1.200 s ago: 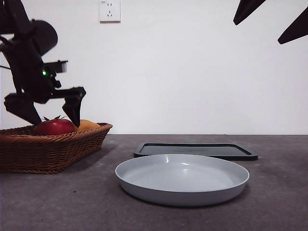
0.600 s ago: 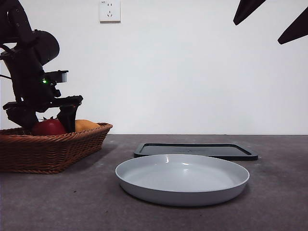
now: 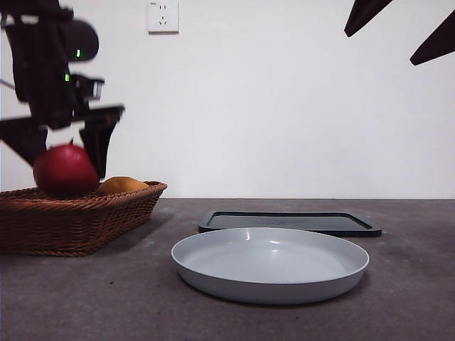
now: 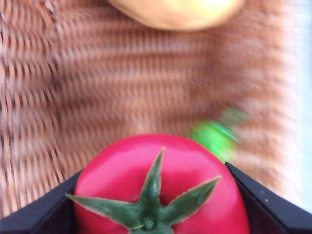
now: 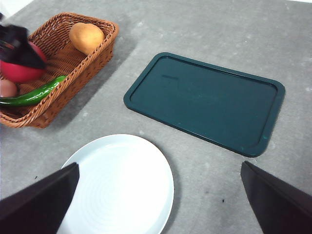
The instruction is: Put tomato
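Above the basket (image 3: 78, 220), left gripper (image 3: 62, 153) clamps tomato (image 3: 65, 170).

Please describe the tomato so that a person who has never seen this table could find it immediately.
Look at the brown wicker basket at the table's left end. Just above it, the left tool holds the tomato between its two black jaws. It is glossy red with a green star-shaped stem, unlike the orange-yellow fruit and the green pepper lying in the basket.

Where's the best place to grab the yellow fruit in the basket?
Probably around the yellow fruit's rounded middle, coming from above: the basket's woven walls block its sides, and its top is bare. The left gripper already holds the tomato that way.
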Controlling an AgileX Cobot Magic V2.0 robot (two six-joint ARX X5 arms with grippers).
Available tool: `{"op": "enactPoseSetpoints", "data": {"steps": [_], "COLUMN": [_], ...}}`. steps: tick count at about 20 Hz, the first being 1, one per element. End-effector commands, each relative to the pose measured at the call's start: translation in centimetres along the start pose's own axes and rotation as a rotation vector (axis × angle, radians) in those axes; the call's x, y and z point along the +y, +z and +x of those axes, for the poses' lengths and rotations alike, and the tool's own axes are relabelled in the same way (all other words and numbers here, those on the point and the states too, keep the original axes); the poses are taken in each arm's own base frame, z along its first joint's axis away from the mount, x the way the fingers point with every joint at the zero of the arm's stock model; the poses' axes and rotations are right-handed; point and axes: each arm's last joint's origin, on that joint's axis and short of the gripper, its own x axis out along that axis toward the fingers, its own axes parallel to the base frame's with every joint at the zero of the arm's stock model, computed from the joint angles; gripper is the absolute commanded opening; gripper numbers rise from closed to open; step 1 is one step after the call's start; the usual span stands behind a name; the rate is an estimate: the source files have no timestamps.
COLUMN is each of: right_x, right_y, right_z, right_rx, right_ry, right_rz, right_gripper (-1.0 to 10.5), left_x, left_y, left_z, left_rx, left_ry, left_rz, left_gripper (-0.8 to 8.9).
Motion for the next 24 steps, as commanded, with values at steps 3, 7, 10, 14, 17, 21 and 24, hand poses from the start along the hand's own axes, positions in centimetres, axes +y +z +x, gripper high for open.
{"op": "enactPoseSetpoints", "data": {"steps": [3,7,10,14,17,21,24], "right_x": [0.2,0.2,0.2,0.1,0.1,0.1,0.1], "right_y": [0.4,0.4,0.4,0.4,0.4,0.4,0.4], "right_z": [-0.1,-0.1,-0.1,-0.1,-0.1,-0.1,-0.1], "right_rx": [-0.015,-0.015,-0.015,-0.015,-0.015,-0.015,-0.015], "right_ry": [0.005,0.003,0.002,0.0,-0.001,-0.001,-0.001], "right_rz": [-0.012,-0.012,-0.012,-0.012,-0.011,-0.008,-0.008], "right_gripper": [6.4,6.4,6.4,6.4,6.4,6.4,6.4], "left_x": [-4.1,-9.2,-13.2,-17.6,-20.3,-22.2,-23.1], "left_y": [-0.7,-1.9,-3.0,-4.5,-5.7,-7.0,-7.5], "left_z": [-4.6,-5.3,-4.3,-1.4,1.1,3.6,4.7], "left_rx": [-0.091,-0.125,-0.107,-0.067,-0.031,0.013,0.013], "left_ry": [-0.065,-0.143,-0.195,-0.238,-0.254,-0.256,-0.265], "left_rz": [0.036,0.168,0.255,0.35,0.41,0.456,0.474], "left_gripper": [2.77,2.77,2.77,2.77,2.77,2.77,2.77]}}
